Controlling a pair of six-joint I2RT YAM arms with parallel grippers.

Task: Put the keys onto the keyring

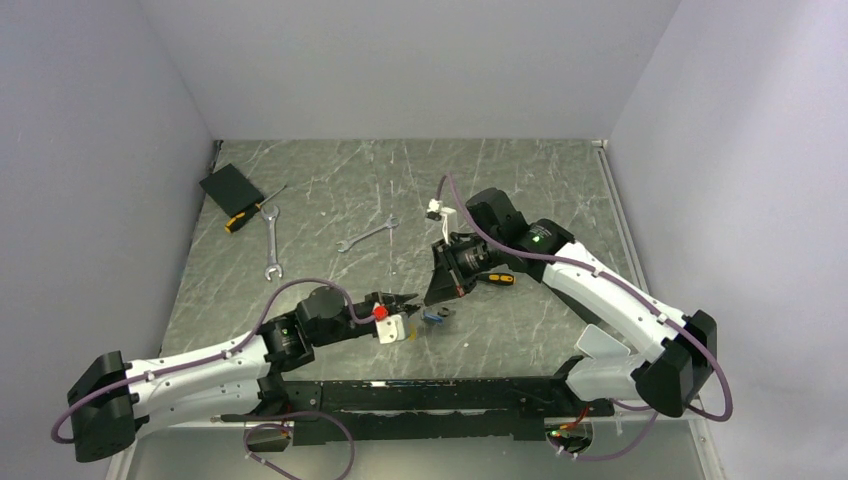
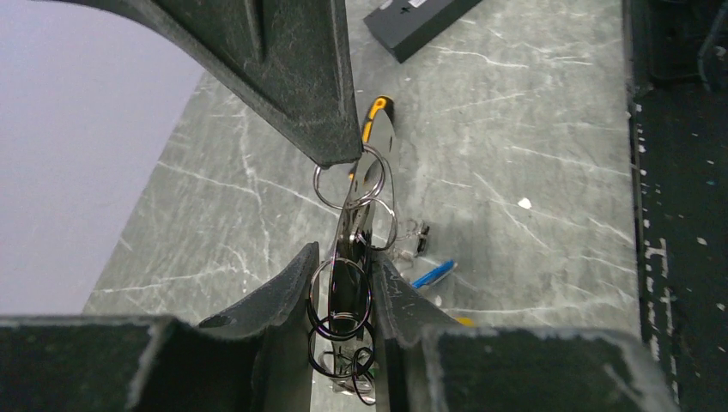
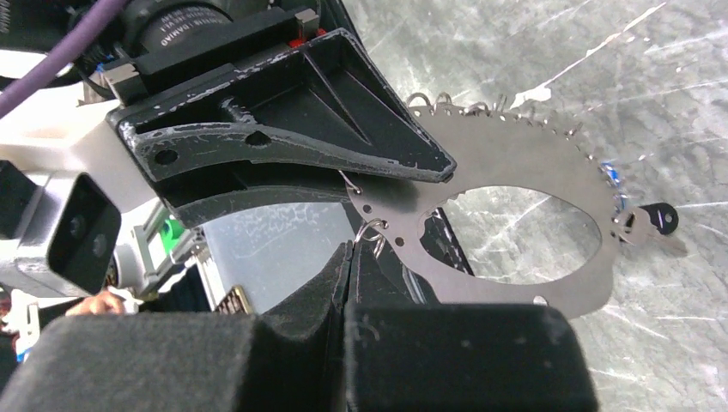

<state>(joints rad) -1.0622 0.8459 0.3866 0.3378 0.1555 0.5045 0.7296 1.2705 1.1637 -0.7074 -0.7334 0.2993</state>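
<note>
No legible text anywhere; white marks on black box [image 2: 414, 30] unreadable.

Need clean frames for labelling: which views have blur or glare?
Top external: evenly lit, sharp, soft shadows. Left wrist: the left gripper is blurred, the keyring glints. Right wrist: the right gripper is out of focus, the keyring is sharp.

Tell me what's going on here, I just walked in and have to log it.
Both arms are working on the keyring, lifted above the table. The right gripper is shut on its rim and holds it up. The left gripper straddles the rim and its small rings close by; whether it is pinching is unclear. A black-headed key appears to hang from the keyring, and a blue key lies on the table.
</note>
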